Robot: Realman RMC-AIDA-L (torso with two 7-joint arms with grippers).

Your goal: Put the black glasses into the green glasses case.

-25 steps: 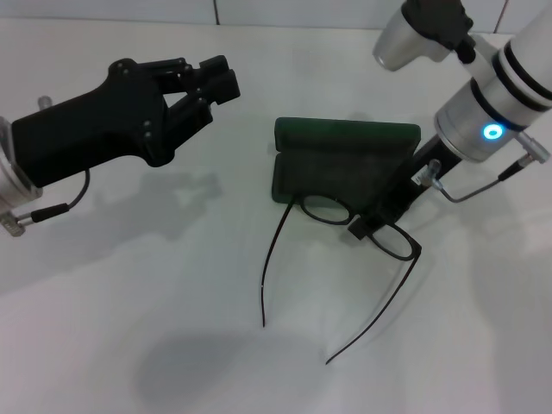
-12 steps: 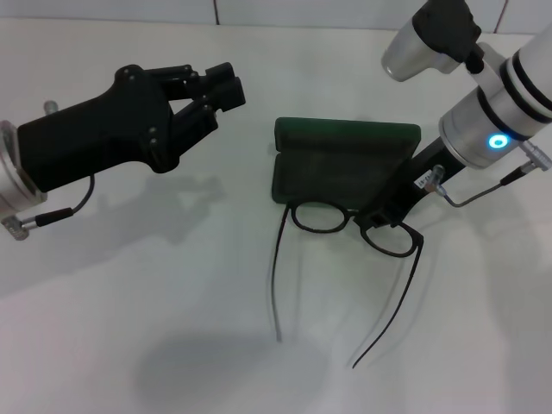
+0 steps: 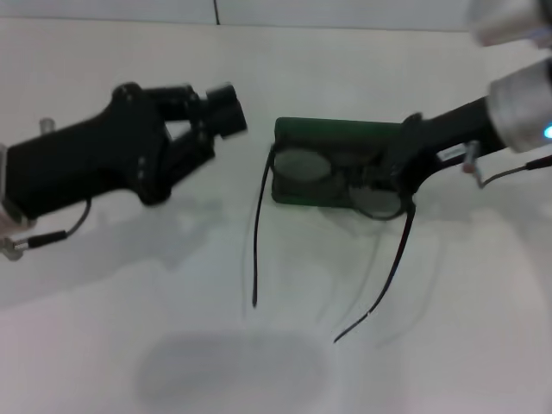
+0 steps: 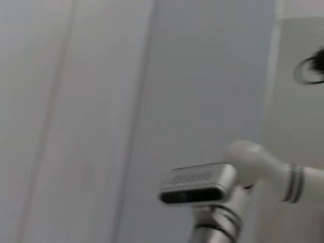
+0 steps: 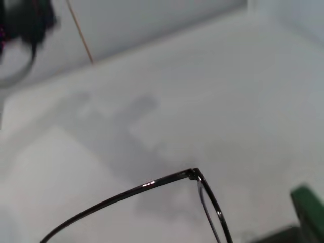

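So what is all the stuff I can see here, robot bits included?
black glasses: one pair, thin black frame, held up over the case's front part, lenses above it, both temple arms open and trailing toward the robot.
green glasses case: one, dark green, lying open at the middle of the table, partly hidden by the glasses.
table: one, white, under everything.
left gripper: one, black, raised on the left side, apart from the case, holding nothing.
right gripper: one, black on a silver arm, reaching in from the right, at the glasses' right lens.
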